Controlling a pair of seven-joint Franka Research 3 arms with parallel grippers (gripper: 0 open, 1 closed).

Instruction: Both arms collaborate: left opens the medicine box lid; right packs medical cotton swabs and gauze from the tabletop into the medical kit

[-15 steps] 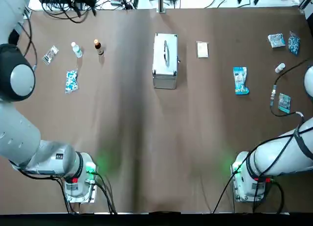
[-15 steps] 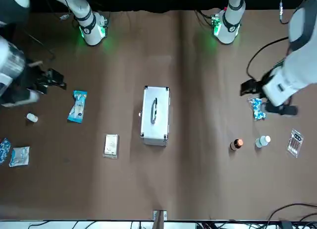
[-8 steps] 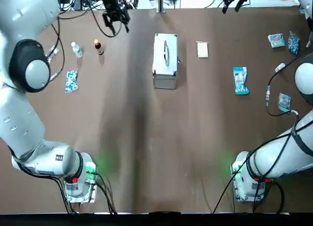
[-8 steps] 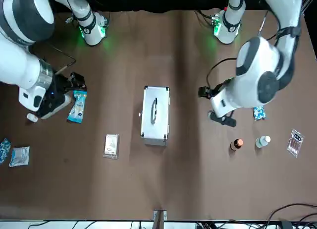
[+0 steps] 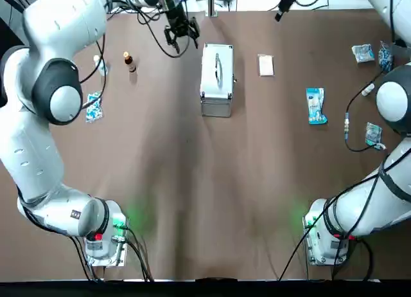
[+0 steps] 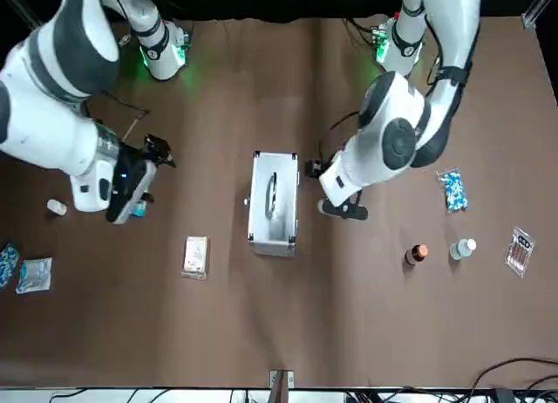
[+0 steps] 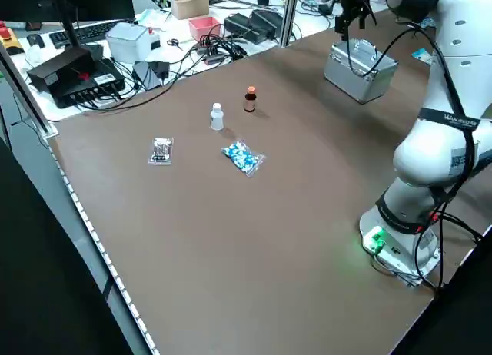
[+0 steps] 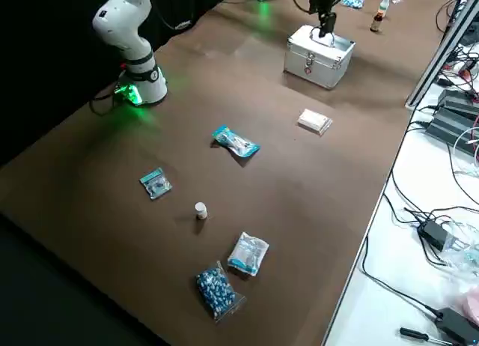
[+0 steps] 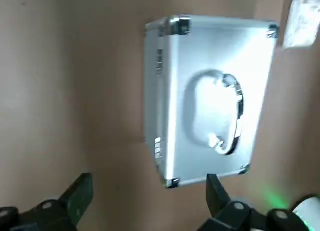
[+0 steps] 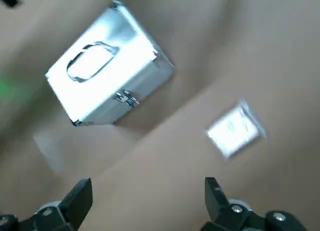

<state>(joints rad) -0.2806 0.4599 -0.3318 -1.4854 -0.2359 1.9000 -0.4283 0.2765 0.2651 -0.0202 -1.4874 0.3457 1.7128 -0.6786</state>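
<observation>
The medical kit (image 5: 217, 78) stands closed at the far middle of the tabletop (image 5: 192, 181), its lid (image 6: 273, 194) flat with the handle on top. The gauze (image 5: 265, 64) lies just to the kit's right. Farther right lies the blue-and-white packet of cotton swabs (image 5: 315, 105). My left gripper (image 5: 180, 28) hovers open above the table, just left of the kit's far end, and its wrist view looks down on the kit (image 9: 210, 96). My right gripper (image 5: 282, 2) hangs open high near the gauze (image 10: 236, 128), empty.
A brown bottle (image 5: 130, 61), a white bottle (image 5: 100, 65) and a blue-speckled packet (image 5: 94, 107) sit at the far left. A small white bottle (image 5: 367, 89), a teal sachet (image 5: 373, 134) and two packets (image 5: 363, 53) lie at the far right. Cables run along the back edge.
Both arms have swung inward from the table's outer sides. The left gripper has come in beside the kit, and the right gripper has moved over toward the gauze. No object has shifted.
</observation>
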